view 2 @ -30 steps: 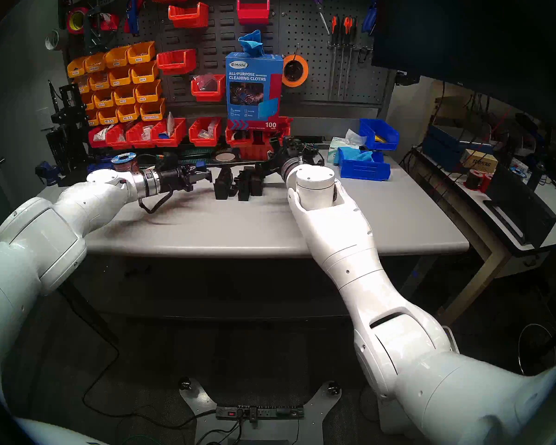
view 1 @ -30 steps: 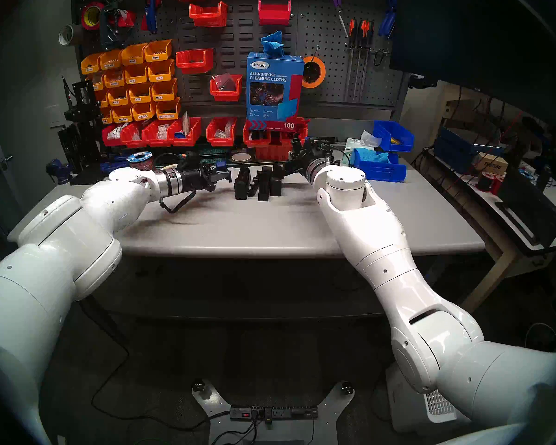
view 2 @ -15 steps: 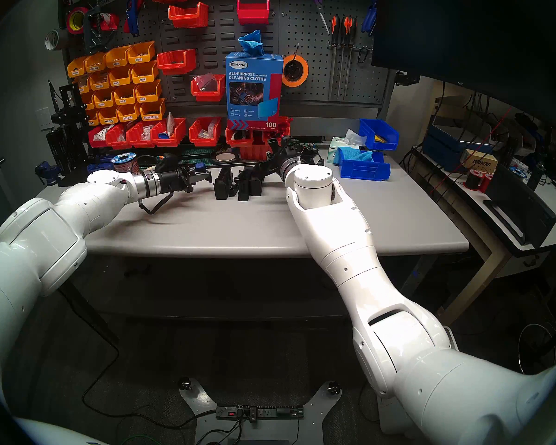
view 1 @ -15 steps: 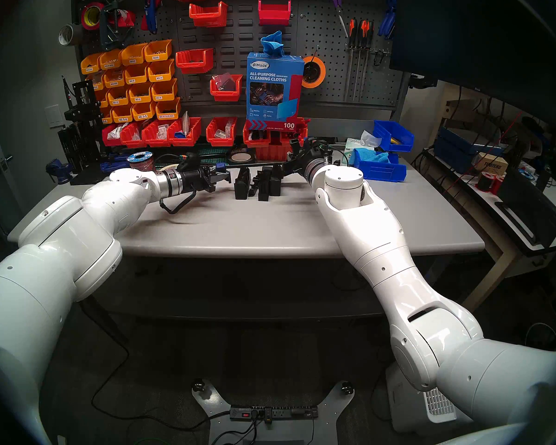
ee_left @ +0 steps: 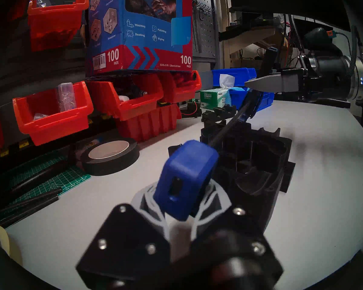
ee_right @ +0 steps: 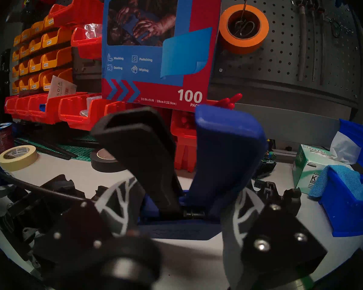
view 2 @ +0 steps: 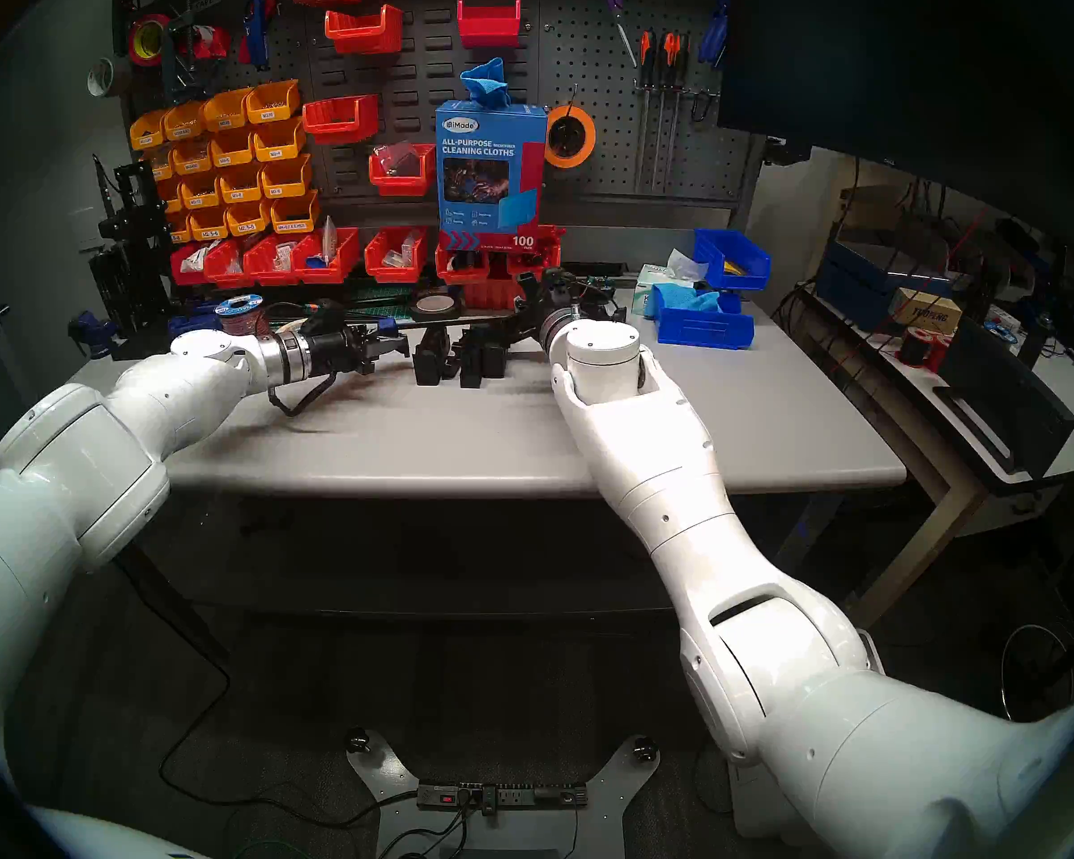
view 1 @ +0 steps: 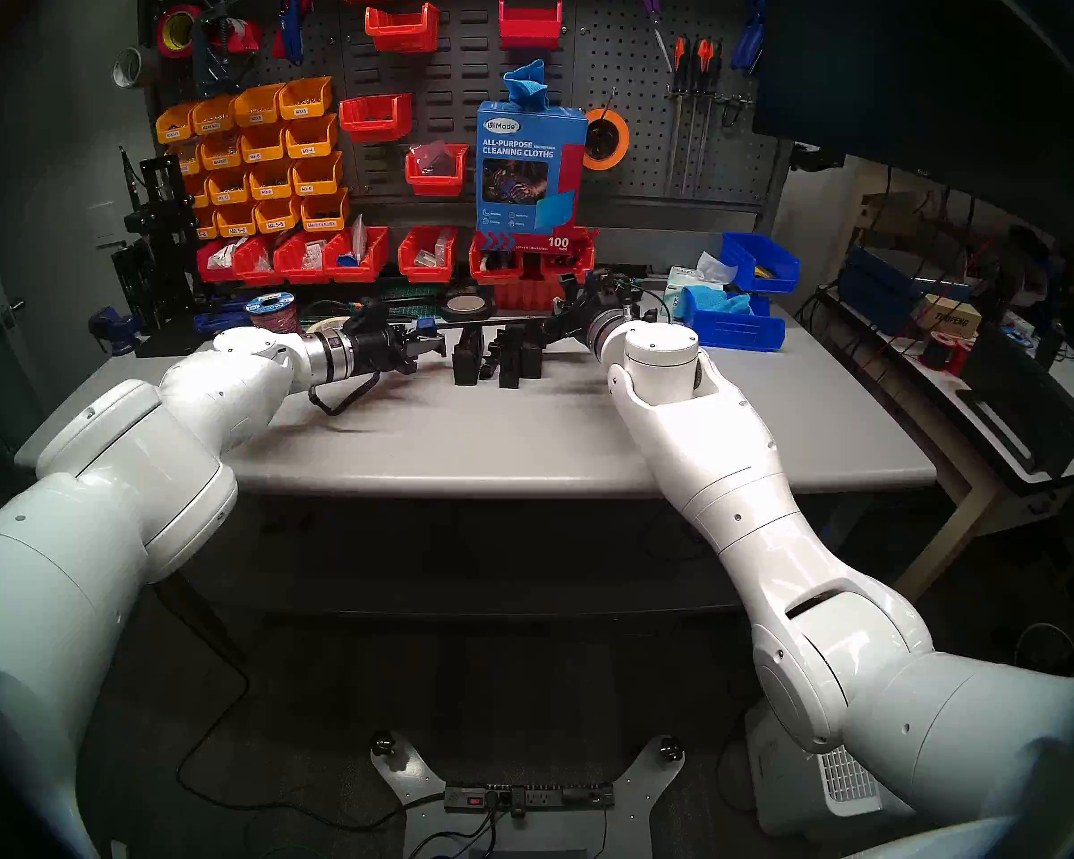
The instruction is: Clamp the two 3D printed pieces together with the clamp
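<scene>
Grippers both hold the clamp for you, one at each end, above the grey table. Your left gripper is squeezed tight on the blue end jaw, its grey fingers pressed against the sides of that block. Your right gripper is closed around the blue handle and black trigger, which stick up between its fingers.

Between your 2 grippers the thin black bar runs almost level across the middle of the table. Directly under it stand several printed pieces, black and blocky, side by side with narrow gaps between them. From the left wrist view the bar passes over their tops; whether it touches them cannot be told.

Further out, a roll of black tape lies flat behind the pieces, near a green cutting mat. A roll of cream tape sits to the left. Red bins line the back edge, with a blue box of cleaning cloths standing on them. To the right are blue bins and a green tissue box. A pegboard with yellow bins and tools fills the wall behind.
</scene>
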`<state>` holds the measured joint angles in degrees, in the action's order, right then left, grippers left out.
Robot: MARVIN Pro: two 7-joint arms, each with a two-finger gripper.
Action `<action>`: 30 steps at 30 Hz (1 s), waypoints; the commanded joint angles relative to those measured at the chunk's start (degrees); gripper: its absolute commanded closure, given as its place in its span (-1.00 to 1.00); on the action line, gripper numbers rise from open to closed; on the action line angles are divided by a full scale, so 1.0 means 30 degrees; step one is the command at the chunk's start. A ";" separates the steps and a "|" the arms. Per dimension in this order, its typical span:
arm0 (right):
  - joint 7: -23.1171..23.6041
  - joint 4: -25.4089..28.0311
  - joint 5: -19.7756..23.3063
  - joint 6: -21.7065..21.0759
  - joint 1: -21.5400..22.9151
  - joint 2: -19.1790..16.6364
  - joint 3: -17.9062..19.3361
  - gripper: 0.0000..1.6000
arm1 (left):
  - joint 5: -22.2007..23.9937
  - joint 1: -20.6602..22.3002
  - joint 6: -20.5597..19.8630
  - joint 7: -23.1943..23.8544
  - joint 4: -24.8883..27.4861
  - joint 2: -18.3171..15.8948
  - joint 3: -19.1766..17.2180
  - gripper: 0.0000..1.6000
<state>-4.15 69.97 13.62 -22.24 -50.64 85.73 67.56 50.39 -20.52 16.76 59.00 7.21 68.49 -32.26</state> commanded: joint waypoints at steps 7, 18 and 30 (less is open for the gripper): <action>0.0312 0.0089 0.0018 -0.0079 0.0581 0.0490 -0.0407 1.00 | 0.0145 0.1203 0.0054 -0.0057 0.0526 0.0336 -0.0289 1.00; 0.0310 -0.0269 0.0038 -0.0169 0.0307 0.0421 -0.0463 1.00 | 0.0012 0.1210 0.0015 -0.0133 0.0612 0.0488 -0.0249 1.00; 0.0314 -0.0315 0.0000 -0.0317 0.0415 0.0303 -0.0405 1.00 | -0.0150 0.1045 -0.0042 -0.0405 0.0671 0.0897 -0.0189 1.00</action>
<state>-4.04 68.85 13.47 -22.58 -49.82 85.82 67.25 49.53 -20.55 16.52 57.79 7.28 68.82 -32.32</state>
